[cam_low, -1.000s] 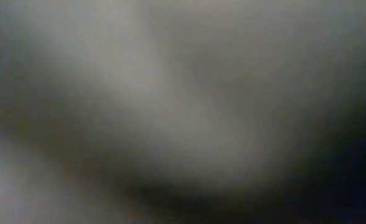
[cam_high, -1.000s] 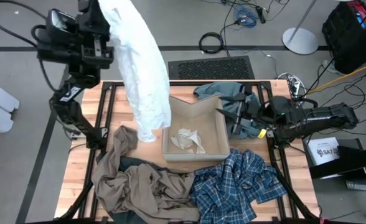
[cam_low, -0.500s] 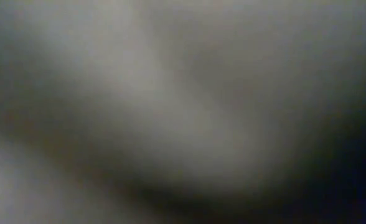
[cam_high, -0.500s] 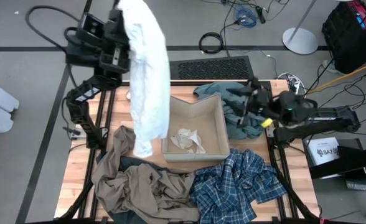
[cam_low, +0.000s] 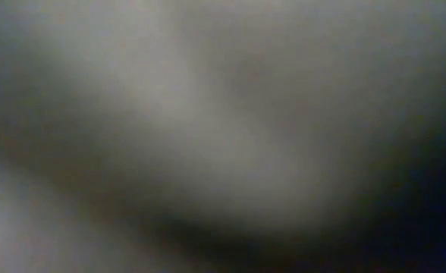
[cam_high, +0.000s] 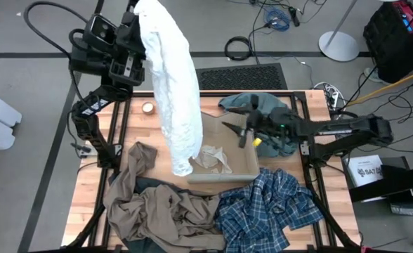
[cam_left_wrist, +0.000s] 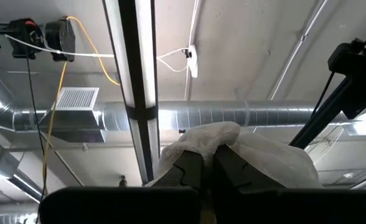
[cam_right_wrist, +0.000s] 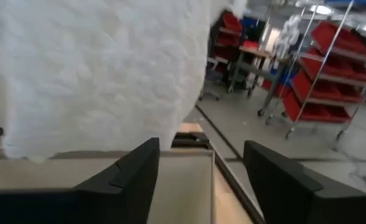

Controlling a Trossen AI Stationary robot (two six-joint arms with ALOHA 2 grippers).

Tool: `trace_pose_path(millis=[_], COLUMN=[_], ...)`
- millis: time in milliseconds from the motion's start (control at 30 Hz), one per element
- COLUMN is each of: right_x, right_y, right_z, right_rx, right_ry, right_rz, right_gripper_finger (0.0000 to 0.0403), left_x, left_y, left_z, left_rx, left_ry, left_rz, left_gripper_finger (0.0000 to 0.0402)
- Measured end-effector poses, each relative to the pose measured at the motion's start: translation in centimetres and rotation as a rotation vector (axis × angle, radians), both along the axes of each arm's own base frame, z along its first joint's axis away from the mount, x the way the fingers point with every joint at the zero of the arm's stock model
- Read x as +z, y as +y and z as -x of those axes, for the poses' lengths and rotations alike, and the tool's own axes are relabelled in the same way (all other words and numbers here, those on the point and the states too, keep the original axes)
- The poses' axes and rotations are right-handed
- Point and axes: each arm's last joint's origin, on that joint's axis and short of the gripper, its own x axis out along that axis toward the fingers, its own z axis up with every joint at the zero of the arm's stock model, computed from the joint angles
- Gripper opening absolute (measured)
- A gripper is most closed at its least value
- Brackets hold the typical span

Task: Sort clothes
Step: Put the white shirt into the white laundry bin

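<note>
The left gripper (cam_high: 138,10) is raised high above the table's far left side, its fingers (cam_left_wrist: 189,167) pinched together on a bunched fold at the top of the white garment (cam_high: 174,84), which hangs down in a long drape so that its lower end dangles over the near left edge of the cardboard box (cam_high: 245,163). The right gripper (cam_high: 236,130) reaches in low over the box from the right, its fingers (cam_right_wrist: 124,177) spread apart and empty, with the white cloth hanging right in front of it in its wrist view. The cloth looks light, limp and textured, so it should grip well but will swing and fold; a good second hold seems to be the lower hem or a side edge, where a single layer can be pinched and the piece stretched out. Inside the box lies a crumpled pale scrap (cam_high: 211,157). The other clothes lie about the table (cam_high: 154,130): the teal-grey one (cam_high: 252,103) behind the box, the plaid one (cam_high: 263,209) at the near right, the khaki one (cam_high: 157,207) at the near left. The low view shows nothing readable
</note>
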Motion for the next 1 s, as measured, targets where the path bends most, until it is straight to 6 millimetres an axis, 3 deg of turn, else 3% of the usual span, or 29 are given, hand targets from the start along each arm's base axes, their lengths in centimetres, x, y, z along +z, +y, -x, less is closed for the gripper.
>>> trace_pose_path(millis=[333,500,700,833,900,1000], right_x=[0.5,0.9,2.2,2.7,3.1,4.4], right_y=[-1.1,-2.0,-2.2,-0.9,-0.2,0.6], right_z=[-6.7,-10.0,-13.4,-14.3,-14.1,-13.0], right_rx=[0.059,0.065,0.245,0.300,0.309,0.286], right_ry=[0.118,0.118,0.056,0.043,0.044,0.040], right_rz=[0.050,0.103,0.148,0.203,0.226,0.251], right_gripper_finger=[0.0304,0.0311,0.0309,0.0258,0.0199,0.0080], left_x=[-0.3,-0.4,-0.5,-0.5,-0.3,0.1], left_y=[0.0,-0.2,-0.7,-0.9,-0.9,-1.1], left_z=[-0.6,-0.8,-1.0,-1.0,-0.6,0.3], left_rx=[-0.003,-0.014,-0.031,-0.038,-0.035,-0.030], left_ry=[0.070,0.084,0.098,0.103,0.109,0.111], left_rz=[0.011,0.014,0.017,0.018,0.019,0.016], left_gripper_finger=[0.0012,0.0012,0.0013,0.0013,0.0013,0.0013])
